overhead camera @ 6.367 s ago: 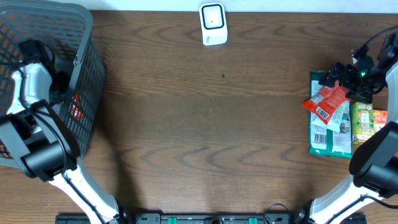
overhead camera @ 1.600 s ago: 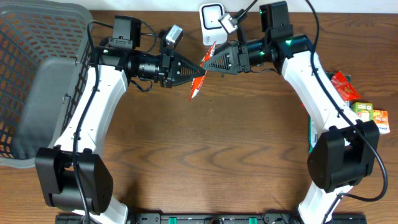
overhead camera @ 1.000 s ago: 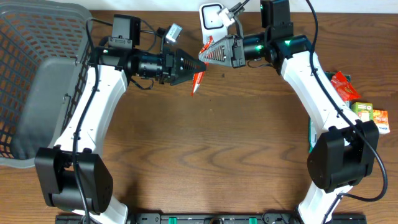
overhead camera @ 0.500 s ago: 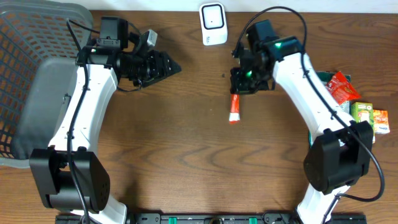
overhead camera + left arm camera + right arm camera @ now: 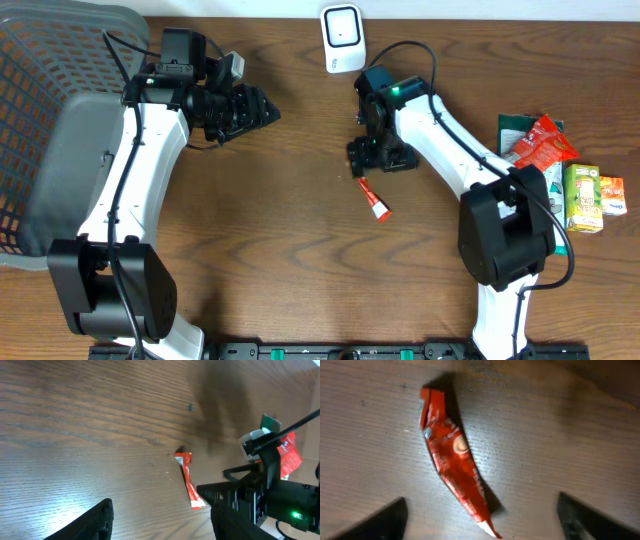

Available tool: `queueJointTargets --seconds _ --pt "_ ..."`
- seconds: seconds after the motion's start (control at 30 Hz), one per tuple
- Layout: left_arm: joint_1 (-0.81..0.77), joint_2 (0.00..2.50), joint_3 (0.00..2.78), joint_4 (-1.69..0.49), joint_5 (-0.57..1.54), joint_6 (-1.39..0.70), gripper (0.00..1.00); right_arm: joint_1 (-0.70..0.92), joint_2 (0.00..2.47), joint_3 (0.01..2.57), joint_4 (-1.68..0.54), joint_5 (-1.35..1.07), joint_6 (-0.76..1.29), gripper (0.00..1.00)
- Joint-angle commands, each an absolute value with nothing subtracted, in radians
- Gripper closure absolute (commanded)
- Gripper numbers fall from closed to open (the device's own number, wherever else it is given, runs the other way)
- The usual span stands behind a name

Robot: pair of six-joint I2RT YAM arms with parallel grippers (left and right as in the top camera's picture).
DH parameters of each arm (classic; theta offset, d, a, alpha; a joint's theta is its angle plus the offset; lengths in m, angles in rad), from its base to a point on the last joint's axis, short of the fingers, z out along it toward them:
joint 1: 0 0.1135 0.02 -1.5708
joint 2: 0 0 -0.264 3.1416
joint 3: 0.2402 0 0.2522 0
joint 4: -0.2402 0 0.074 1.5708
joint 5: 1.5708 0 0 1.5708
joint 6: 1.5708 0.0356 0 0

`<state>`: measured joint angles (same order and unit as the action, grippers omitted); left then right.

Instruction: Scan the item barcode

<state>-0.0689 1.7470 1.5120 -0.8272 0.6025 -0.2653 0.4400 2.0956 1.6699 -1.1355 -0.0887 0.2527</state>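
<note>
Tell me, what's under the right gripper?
A red packet lies flat on the table just below the open right gripper, touching neither finger. The packet's underside, facing the table, can't be seen.

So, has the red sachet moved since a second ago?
Yes. The red sachet was up beside the white scanner; it now lies on the table farther from it, toward the near edge, just below the right gripper.

White arms (image 5: 130, 190) with black joints (image 5: 500, 235), black cables (image 5: 118, 48), green indicator lights (image 5: 399, 92).
</note>
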Motion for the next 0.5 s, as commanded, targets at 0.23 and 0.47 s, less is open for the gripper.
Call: queueJointTargets --seconds 0.23,0.47 --pt "-0.070 1.745 1.509 -0.831 0.574 -0.256 0.36 0.382 2.071 1.773 -1.205 -0.295 0.161 0.37" --pt "-0.070 1.745 1.509 -0.831 0.574 -0.256 0.36 0.395 2.077 1.729 -1.163 -0.368 0.133 0.99"
